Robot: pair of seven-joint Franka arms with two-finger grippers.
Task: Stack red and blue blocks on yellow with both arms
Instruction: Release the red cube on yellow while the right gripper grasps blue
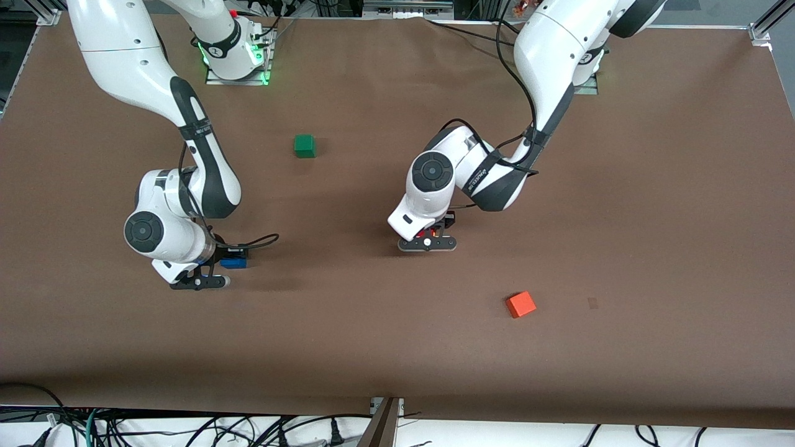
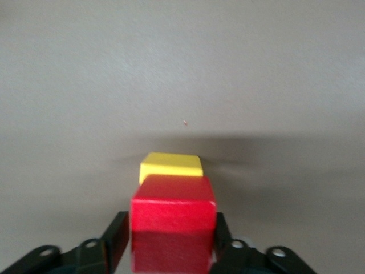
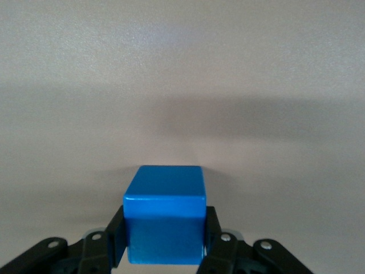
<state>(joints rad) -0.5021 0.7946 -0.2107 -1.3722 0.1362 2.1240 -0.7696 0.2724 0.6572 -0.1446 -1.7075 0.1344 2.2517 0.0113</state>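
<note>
My left gripper [image 2: 171,228] is opening around the red block [image 2: 174,220], with a black finger close to each side. The yellow cube [image 2: 171,165] sits on the table under the red block and partly covered by it; I cannot tell whether they touch. In the front view the left gripper [image 1: 427,241] is low over the table's middle and hides the yellow cube. My right gripper [image 3: 164,231] is closing on the blue block [image 3: 164,220]. In the front view the right gripper [image 1: 200,278] and the blue block [image 1: 233,262] are low over the table toward the right arm's end.
A green cube [image 1: 304,146] lies on the brown table [image 1: 652,217] between the two arms, nearer the bases. An orange cube [image 1: 520,304] lies nearer the front camera than the left gripper, toward the left arm's end.
</note>
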